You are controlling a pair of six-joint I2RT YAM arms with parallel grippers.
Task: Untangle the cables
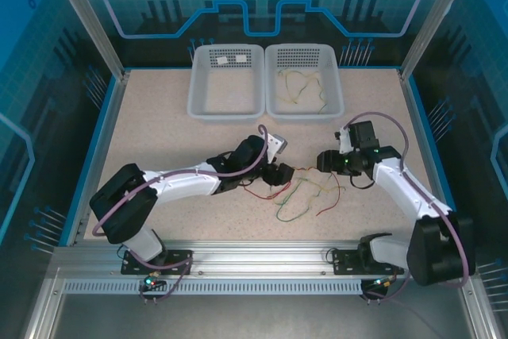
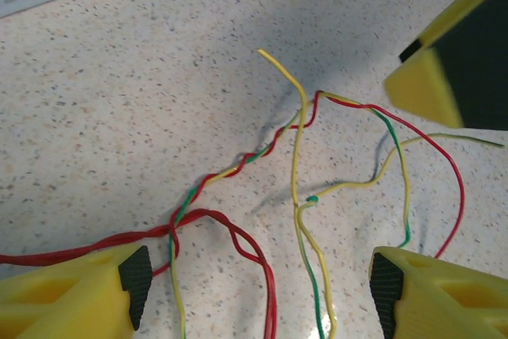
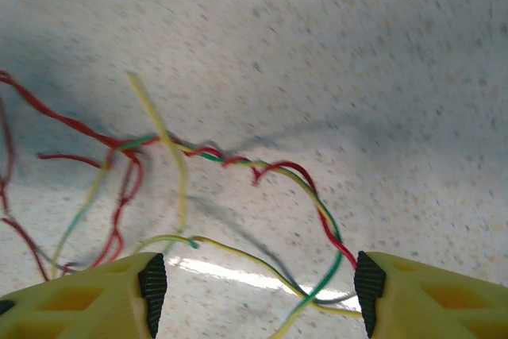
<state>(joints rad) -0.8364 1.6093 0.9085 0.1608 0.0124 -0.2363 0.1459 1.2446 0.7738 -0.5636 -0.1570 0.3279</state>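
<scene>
Yellow left fingers (image 2: 135,275) are held wide apart on nothing, as are the right fingers (image 3: 152,283); between them the cables (image 1: 305,188) lie on the worktop (image 1: 159,140), the twisted red-yellow-green stretch running left to right, loose ends trailing toward the near edge.

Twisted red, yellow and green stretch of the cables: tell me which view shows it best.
Left wrist: the twisted stretch runs sharp across mid-frame, every strand distinct. Right wrist shows it blurred. Top external renders it a tiny thread among the cables.
</scene>
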